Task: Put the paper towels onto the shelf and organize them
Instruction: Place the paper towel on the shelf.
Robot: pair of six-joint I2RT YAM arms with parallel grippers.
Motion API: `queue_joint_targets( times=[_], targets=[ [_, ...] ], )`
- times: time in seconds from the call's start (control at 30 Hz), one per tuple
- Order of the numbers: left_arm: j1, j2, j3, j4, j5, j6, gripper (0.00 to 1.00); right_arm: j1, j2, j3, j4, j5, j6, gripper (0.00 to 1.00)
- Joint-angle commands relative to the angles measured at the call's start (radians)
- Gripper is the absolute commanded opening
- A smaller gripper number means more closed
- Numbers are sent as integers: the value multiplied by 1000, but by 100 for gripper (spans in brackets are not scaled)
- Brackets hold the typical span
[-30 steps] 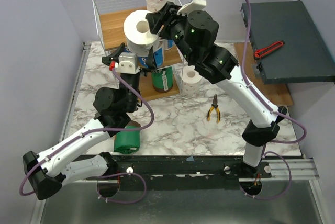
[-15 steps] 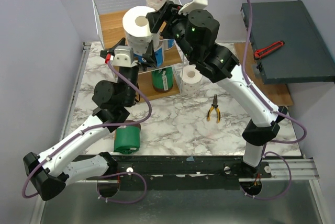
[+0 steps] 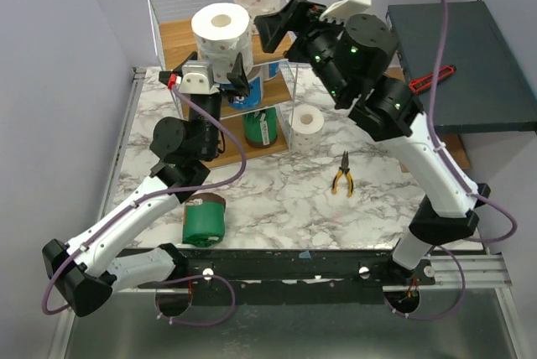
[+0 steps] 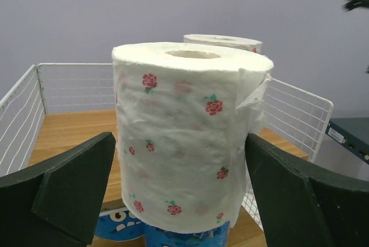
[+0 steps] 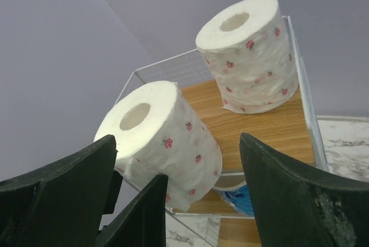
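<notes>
Marble table bears pliers and green roll near the shelf.

The right pincer is seen with its two dark fingers spread wide and nothing gripped between them. Beyond them, a far roll, white with pink-red flowers, is stood upright on the top wooden board of the shelf. A nearer roll of the same print is seen above a blue-wrapped roll. Marbled worktop is glimpsed at the right
</notes>
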Motion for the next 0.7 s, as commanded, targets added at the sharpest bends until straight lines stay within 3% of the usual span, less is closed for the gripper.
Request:
queue_joint_targets(
  times=[0.0,0.3,0.47,0.67],
  targets=[
    [22,26,37,-48,-16,-11,99,2,-118,-93,-1,-3,19,91],
    [58,59,90,-84,-11,-19,99,2,-479,-722,219,-32,39,91],
    [78,85,138,-117,4,-25,97,2,-604,-965,251,-52,105,91],
    [100,145,211,-150,18,-23,96,2,-662,-1131,228,-100,188,90]
  ],
)
